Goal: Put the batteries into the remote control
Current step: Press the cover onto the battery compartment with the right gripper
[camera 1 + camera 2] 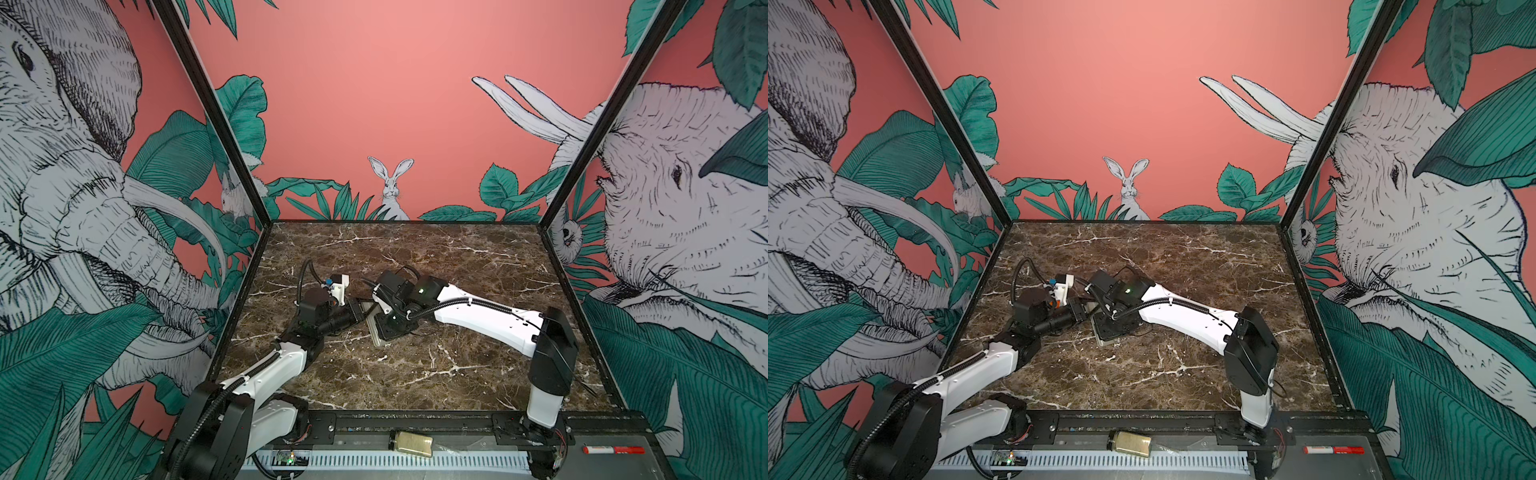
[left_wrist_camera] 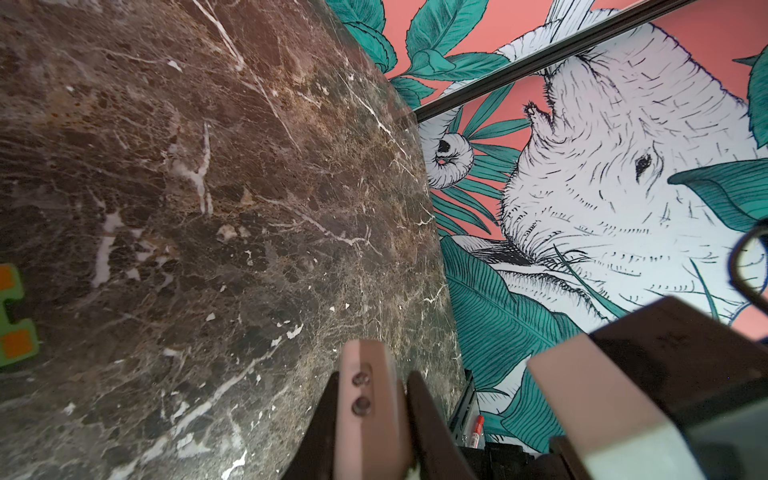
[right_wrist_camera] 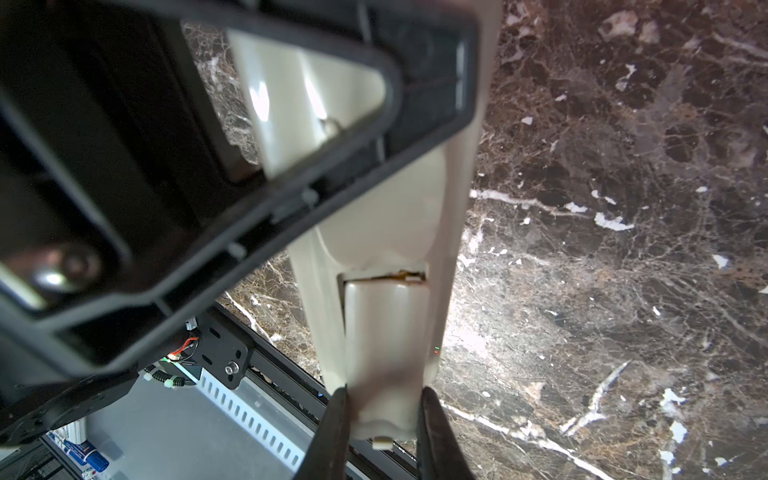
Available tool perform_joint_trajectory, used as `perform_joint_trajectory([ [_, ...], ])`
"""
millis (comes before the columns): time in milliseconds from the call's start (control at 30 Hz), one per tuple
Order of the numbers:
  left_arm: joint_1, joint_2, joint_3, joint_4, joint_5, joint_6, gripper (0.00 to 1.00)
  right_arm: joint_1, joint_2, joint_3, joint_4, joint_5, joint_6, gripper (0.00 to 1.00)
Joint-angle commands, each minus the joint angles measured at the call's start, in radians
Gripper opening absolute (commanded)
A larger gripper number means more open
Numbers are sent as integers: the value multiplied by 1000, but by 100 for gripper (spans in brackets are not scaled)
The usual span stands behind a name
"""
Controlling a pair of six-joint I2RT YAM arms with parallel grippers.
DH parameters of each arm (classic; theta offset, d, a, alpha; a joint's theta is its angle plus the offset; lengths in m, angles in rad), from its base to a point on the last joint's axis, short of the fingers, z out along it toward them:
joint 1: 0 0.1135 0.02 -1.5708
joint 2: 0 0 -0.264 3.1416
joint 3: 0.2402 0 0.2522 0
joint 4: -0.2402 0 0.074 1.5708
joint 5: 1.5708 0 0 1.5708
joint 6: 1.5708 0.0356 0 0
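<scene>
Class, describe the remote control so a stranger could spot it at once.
Start at the middle of the brown marble table. The remote control is the slim slab clamped in the right gripper. It alone is pale beige among black gripper parts, with a battery-cover seam.

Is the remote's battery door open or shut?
Almost shut: the cover sits in the remote control's back, with a thin gap along one seam.

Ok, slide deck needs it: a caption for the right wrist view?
Right gripper clamping one end of the slim grey-beige plastic remote control, back towards camera, brown marble tabletop behind.
</scene>
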Motion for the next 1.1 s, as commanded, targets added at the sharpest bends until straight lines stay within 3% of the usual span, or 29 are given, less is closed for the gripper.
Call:
perform_joint_trajectory([
  [0,1,-25,24,64,46,-18,0,4,-39,-27,41,10,10,1],
  [1067,1,-23,21,75,51,-12,0,5,-115,-104,123,-5,11,0],
])
